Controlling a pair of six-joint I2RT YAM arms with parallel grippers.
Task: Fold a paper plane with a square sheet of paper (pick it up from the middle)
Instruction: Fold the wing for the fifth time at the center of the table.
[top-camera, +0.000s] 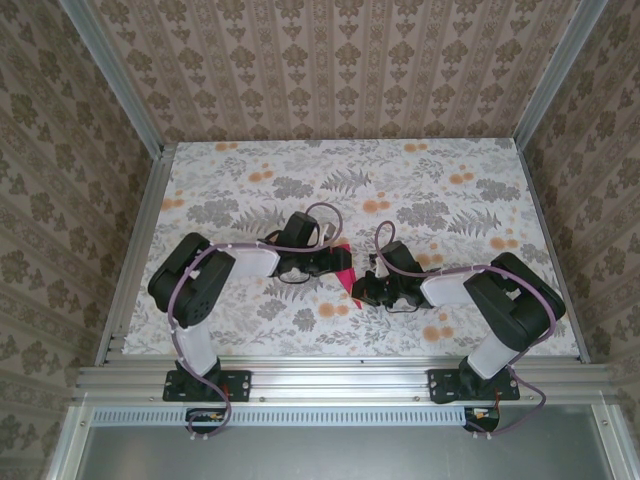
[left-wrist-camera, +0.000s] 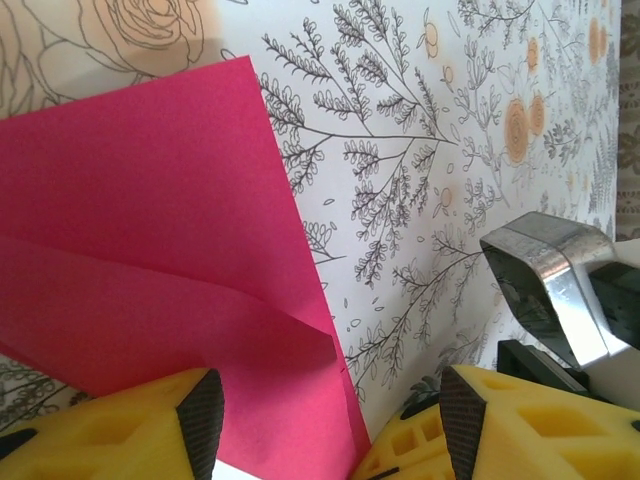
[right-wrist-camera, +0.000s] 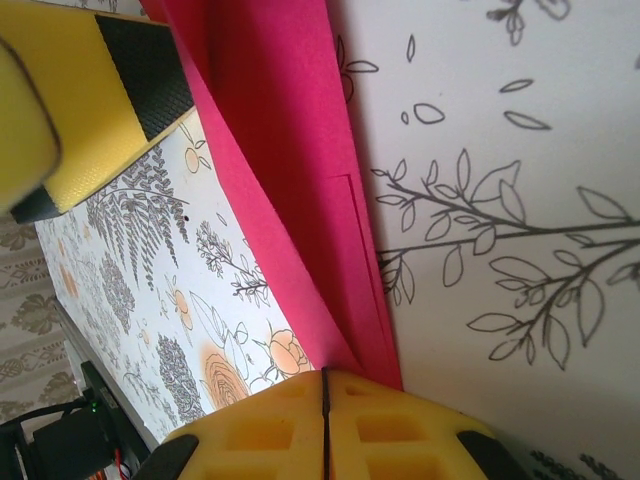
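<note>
Top view, bottom edge: both arm bases are bolted to the rail (top-camera: 340, 378). The arms reach up the frame and inward. The left gripper (top-camera: 322, 262) and right gripper (top-camera: 366, 290) meet near the centre of the cloth (top-camera: 450, 200), a pale floral print with orange blooms.

Right gripper: just right of centre, pointing left. In its wrist view the two yellow fingers (right-wrist-camera: 400, 430) are pressed together at the bottom edge, with only a thin dark seam between them. The paper (right-wrist-camera: 290, 200) runs down from the top of the frame and narrows into the fingertips, so the jaws are closed on its folded edge. At least two layers show there, the left one in shadow. At upper left, one finger of the left gripper, yellow with a black pad (right-wrist-camera: 150, 70), sits just beside the paper.

Left gripper: just left of centre, slightly higher in the frame, pointing right. In its wrist view the jaws stand apart with nothing clamped. The pads face each other across the gap at the bottom edge. The left finger is over the paper and the right finger is over bare cloth, and the paper's right edge passes between them. Cannot tell whether the finger touches the paper.

Paper: magenta-red. In the top view it is a small patch at centre, between the two grippers. In the left wrist view it takes the left half of the frame, with one corner at upper middle and a crease with an overlapping flap running toward lower middle.

Right middle of that view, beyond the right finger: a shiny bevelled metal part (left-wrist-camera: 545, 285) with black behind it. It belongs to the right gripper.

Top of frame: patterned walls (top-camera: 330, 60) stand behind the table.
</note>
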